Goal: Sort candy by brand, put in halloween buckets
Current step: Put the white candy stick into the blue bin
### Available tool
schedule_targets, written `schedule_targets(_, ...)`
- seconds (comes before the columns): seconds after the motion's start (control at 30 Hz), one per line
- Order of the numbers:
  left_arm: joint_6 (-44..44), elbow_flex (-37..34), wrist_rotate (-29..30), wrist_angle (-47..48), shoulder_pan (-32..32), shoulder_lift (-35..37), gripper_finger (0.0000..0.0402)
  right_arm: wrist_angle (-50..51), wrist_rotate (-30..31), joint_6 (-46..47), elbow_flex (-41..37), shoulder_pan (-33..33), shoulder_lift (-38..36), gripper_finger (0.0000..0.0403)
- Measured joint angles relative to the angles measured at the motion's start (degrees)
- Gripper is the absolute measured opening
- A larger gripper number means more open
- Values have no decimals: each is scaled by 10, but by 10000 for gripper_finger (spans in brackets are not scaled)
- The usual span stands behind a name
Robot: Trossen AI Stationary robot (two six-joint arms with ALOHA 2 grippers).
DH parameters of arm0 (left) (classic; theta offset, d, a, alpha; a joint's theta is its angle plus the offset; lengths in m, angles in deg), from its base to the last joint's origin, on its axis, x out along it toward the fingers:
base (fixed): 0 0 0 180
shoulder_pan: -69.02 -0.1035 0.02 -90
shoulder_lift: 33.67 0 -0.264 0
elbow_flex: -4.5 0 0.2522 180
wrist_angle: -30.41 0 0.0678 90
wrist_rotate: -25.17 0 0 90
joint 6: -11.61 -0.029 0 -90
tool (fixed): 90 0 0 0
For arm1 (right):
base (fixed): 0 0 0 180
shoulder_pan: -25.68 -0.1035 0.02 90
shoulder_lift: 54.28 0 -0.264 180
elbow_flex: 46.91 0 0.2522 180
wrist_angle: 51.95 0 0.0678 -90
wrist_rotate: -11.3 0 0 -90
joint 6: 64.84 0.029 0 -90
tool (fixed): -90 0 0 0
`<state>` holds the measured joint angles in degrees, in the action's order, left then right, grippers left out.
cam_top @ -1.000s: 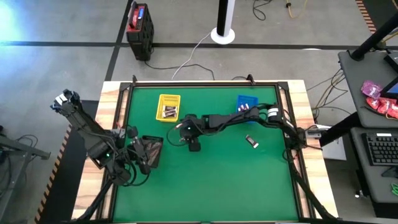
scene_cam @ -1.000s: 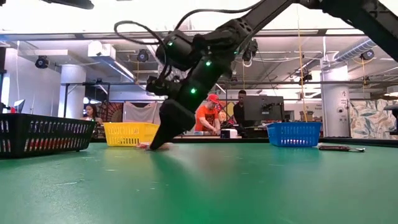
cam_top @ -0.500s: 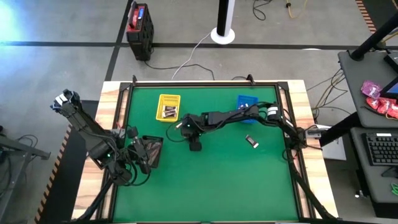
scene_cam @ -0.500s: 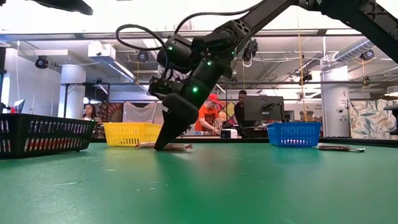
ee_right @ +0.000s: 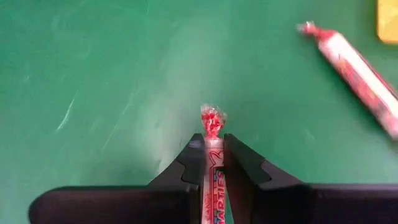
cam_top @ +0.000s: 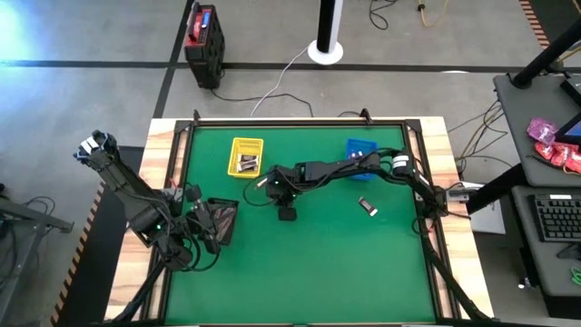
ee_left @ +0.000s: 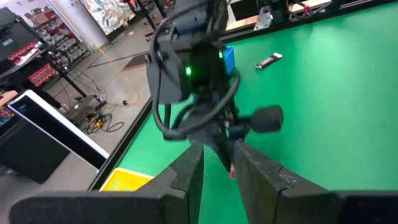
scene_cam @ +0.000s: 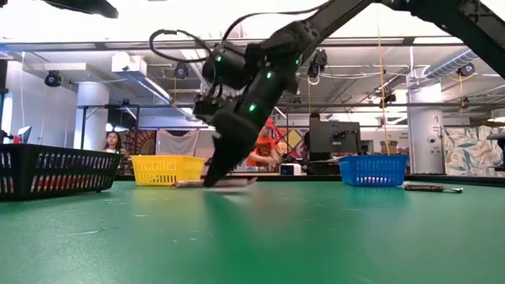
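Observation:
My right gripper (ee_right: 212, 154) is down at the green table's middle (cam_top: 270, 191), shut on a candy, a white roll with red print (scene_cam: 237, 182). A second roll of the same kind (ee_right: 354, 62) lies on the table close by, toward the yellow bucket (cam_top: 246, 156). A dark bar (cam_top: 367, 206) lies flat farther right. The yellow bucket and the blue bucket (cam_top: 360, 151) both hold candy. My left gripper (ee_left: 217, 177) hangs over the black bucket (cam_top: 221, 221) at the left, its fingers apart with nothing between them. My right gripper pinches the roll between its two fingers just behind its twisted red end (ee_right: 212, 119), which sticks out past the fingertips. The fingers slant down from above and from the table's right, lying along the roll. The roll sits low at the table; its other end (scene_cam: 252, 180) is slightly raised.
The buckets stand along the far and left sides. The table's wooden rim (cam_top: 438, 218) frames the green mat (cam_top: 318, 272). Beyond the table, people and desks show in the room.
My right gripper has slid a little toward the table's right edge, its tips staying at the table. The roll now shows under the fingers with its right end tipped slightly up; one second ago less of it was seen there.

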<state>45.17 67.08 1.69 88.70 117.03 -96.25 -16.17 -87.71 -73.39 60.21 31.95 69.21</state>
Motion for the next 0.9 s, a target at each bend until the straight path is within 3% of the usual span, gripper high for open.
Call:
schedule_targets(0.17,0,0,0,-1,0,0,75,107,50,23,0,0,-71,30)
schedule_targets(0.43,0,-2,-1,-7,0,-1,75,274,233,82,-21,28,-200,30)
schedule_targets(0.6,0,-2,-11,-9,0,-1,75,291,304,196,-88,75,-265,30)
schedule_targets(0.9,0,-2,-12,-9,-1,-4,75,277,421,528,-308,140,-367,35)
